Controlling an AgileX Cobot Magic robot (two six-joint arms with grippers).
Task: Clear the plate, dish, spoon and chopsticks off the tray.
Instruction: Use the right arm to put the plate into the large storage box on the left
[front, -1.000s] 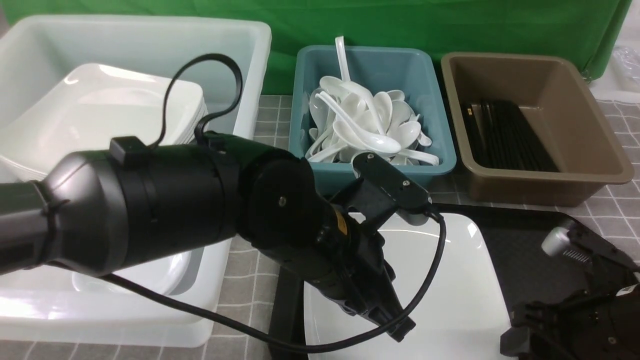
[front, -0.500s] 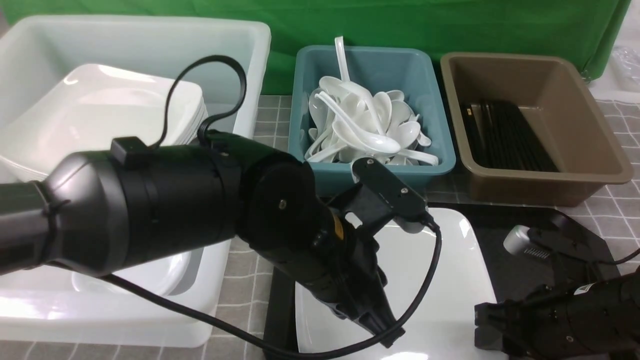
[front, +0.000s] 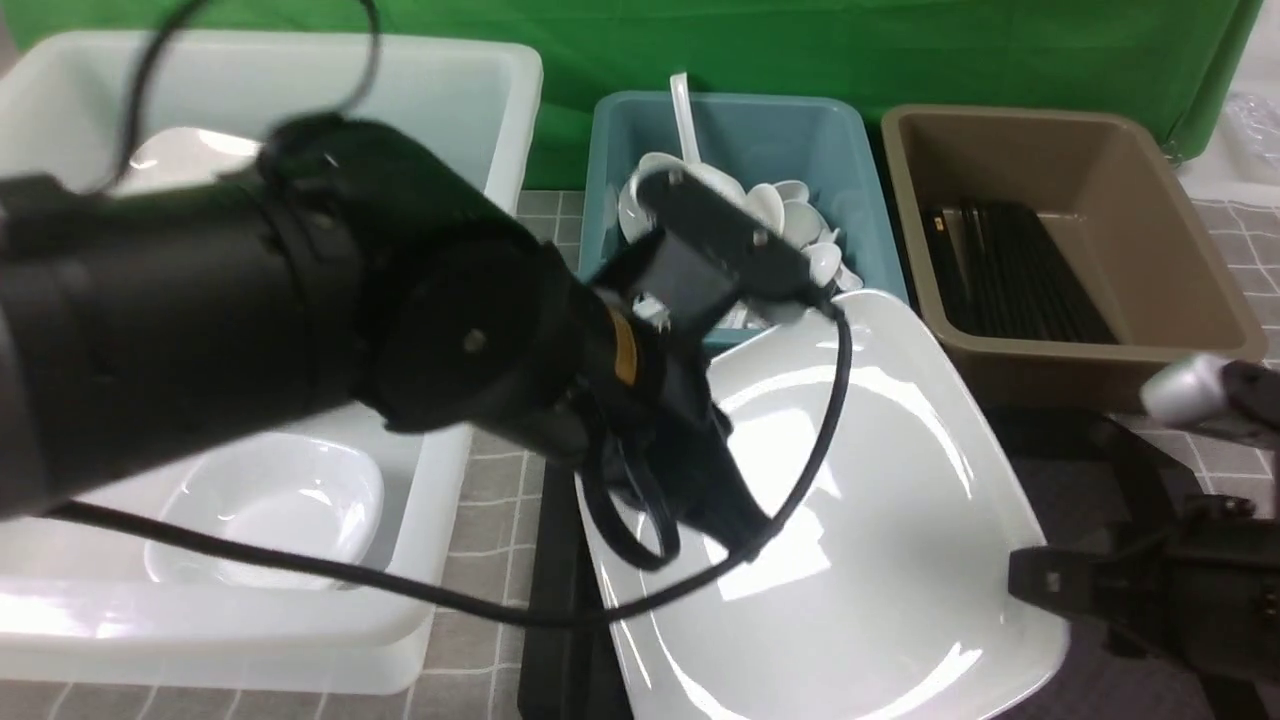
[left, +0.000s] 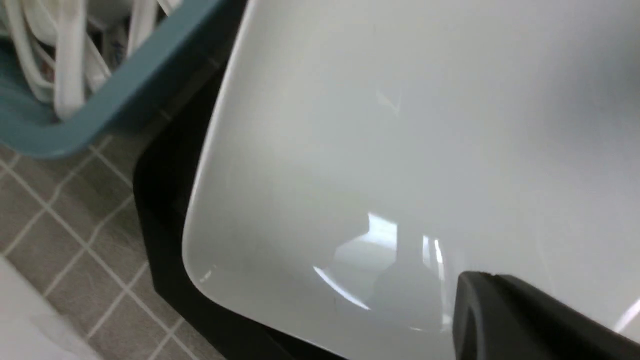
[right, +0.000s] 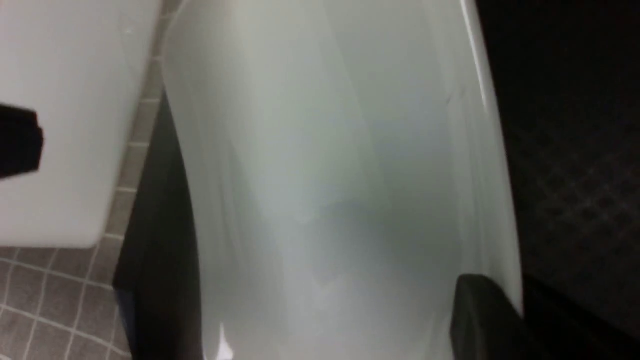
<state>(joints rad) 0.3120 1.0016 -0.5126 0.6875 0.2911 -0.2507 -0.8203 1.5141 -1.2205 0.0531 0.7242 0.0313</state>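
Up has come the left arm (front: 300, 300): it now fills the near left of the front view and hides most of the plates stacked in the big white bin (front: 470, 130), which showed plainly a moment ago. With it the plate (front: 900, 520) has risen. It lay flat on the tray (front: 550, 670) before; now it is tilted, its far edge raised in front of the teal bin (front: 620, 150) and covering that bin's near rim, while its near edge hangs low over the tray. The brown bin (front: 1150, 220) stands where it did on the grey checked bench (front: 500, 480), black sticks (front: 1020, 270) lying in it.

A small white dish (front: 270, 500) sits in the white bin's near end, unchanged. White spoons (front: 790, 200) are heaped in the teal bin, now half hidden behind the arm's wrist camera.

The left pincer (front: 745, 530) is clamped shut on the plate's left side, one dark finger (left: 505, 315) lying over the glossy inner face. The right pincer (front: 1035, 585) has shifted to the plate's right rim; a finger (right: 480, 315) shows at that edge, and the pincer now grips it.
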